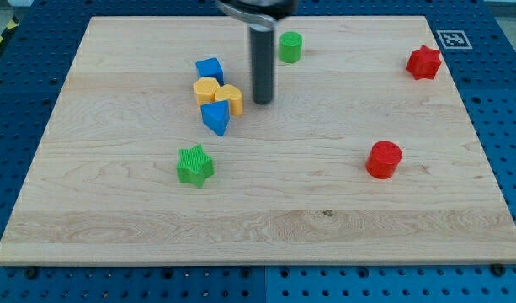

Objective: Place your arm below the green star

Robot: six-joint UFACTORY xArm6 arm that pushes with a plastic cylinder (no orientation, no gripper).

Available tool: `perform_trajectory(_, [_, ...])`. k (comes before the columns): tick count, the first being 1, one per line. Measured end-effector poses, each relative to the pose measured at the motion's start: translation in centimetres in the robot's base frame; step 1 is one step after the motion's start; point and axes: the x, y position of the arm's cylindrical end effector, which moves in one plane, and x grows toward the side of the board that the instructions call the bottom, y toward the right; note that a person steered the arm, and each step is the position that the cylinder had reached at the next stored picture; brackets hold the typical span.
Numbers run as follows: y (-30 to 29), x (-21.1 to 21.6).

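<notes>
Four clustered blocks (pixel 215 99), my tip (pixel 263 102) beside

You aren't getting any readable text, nos. or brand names here. The only sign showing is a black-and-white square fiducial tag (pixel 450 39), sitting at the tabletop (pixel 266 210) top-right corner in the view, just off the wooden edge on the blue perforated base (pixel 502 126). Its pattern is showing as blocky black marks on white, but no letters or digits are coming through at this res. At the view's top-left corner a yellow-and-black hazard stripe (pixel 0 42) is running diagonally, w/ no wording on it. The blocks and the rod aren't carrying any labels you can read.
</notes>
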Motion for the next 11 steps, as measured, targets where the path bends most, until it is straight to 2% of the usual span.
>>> perform_trajectory(1, [4.8,5.2])
perform_trajectory(3, [1.7,15.0])
perform_trajectory(9, [1.3,16.0])
perform_trajectory(11, [-8.2,18.5])
